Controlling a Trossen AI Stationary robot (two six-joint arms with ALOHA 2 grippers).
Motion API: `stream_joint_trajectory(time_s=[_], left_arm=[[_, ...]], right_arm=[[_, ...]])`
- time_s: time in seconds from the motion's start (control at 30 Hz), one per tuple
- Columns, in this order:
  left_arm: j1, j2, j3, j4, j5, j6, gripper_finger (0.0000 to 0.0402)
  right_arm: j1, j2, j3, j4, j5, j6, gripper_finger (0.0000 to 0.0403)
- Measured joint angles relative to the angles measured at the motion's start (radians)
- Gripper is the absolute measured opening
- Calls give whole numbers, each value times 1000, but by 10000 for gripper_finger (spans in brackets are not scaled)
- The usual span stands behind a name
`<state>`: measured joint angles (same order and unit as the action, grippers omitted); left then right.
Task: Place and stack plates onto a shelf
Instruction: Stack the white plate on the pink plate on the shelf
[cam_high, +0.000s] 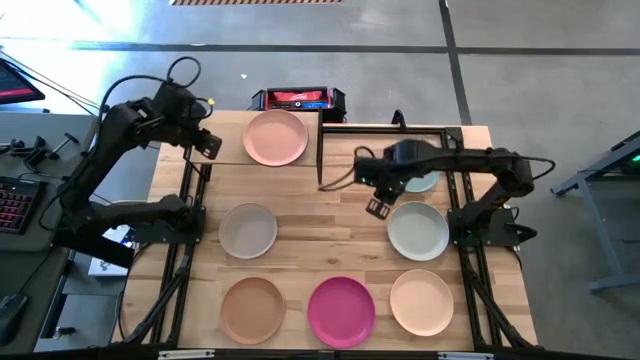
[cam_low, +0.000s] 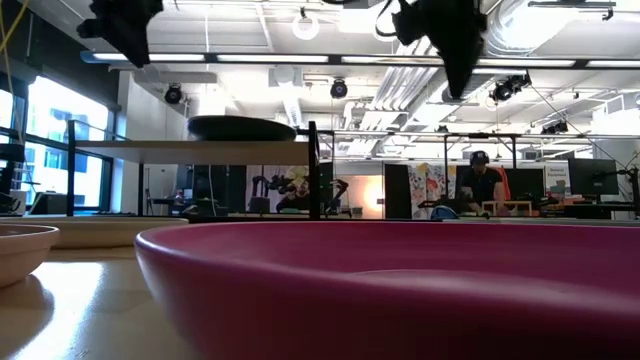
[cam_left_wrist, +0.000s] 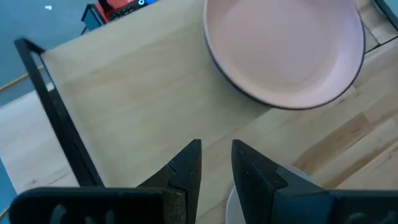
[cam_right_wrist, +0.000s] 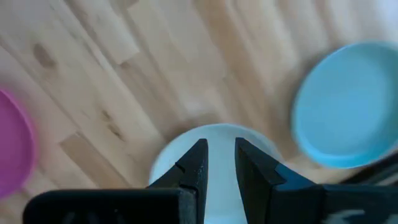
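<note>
On the far left of the surface (cam_high: 340, 200), my left pincer (cam_high: 207, 145) hangs over the shelf (cam_high: 225, 140), its fingers nearly together and pinching nothing. Just right of it, a peach plate (cam_high: 276, 137) sits on the shelf; the left wrist view shows a dark rim under it, and the low view a dark plate up there, so I judge it to be stacked on a second one. That seems to be all that is done.

Five plates wait on the surface: off-white (cam_high: 248, 230), tan (cam_high: 253, 309), magenta (cam_high: 341, 311), pale green (cam_high: 418, 230) and cream (cam_high: 421, 301). A light blue plate (cam_high: 420, 182) lies inside a black frame (cam_high: 390, 128), mostly hidden under my right arm. My right pincer (cam_high: 379, 208) hovers just left of the pale green plate, fingers slightly parted and empty; I take that plate to be next. Most of the job is left.

A red and black box (cam_high: 298, 99) beyond the shelf carries white lettering too small to read.
</note>
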<state>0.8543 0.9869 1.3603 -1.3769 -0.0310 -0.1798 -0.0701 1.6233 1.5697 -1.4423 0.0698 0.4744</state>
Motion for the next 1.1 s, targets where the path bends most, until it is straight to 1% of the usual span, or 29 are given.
stream_joint_trajectory(time_s=[0.07,0.17,0.27,0.37,0.47,0.57,0.73,0.93,1.0,1.1], left_arm=[[0,-21,-14,0,0,-2,78],[0,-47,-34,4,0,-2,78],[0,-60,-59,5,0,-7,78],[0,-65,-81,2,1,-28,78],[0,-65,-91,2,1,-29,78],[0,-65,-94,2,3,-29,78],[1,-65,-94,3,3,-29,78],[1,-65,-94,3,3,-28,78],[1,-65,-94,3,2,-28,78],[1,-65,-94,3,2,-28,78]], right_arm=[[17,-27,-76,64,-26,60,60],[36,-66,-168,135,-37,177,60],[51,-86,-240,165,-36,309,60],[66,-93,-295,169,-36,407,60],[86,-93,-344,184,-47,451,60],[111,-92,-388,247,-57,469,66],[137,-92,-448,355,-78,516,101],[165,-91,-530,436,-49,634,156],[171,-91,-564,460,-54,666,166],[182,-91,-615,527,-68,700,171]])
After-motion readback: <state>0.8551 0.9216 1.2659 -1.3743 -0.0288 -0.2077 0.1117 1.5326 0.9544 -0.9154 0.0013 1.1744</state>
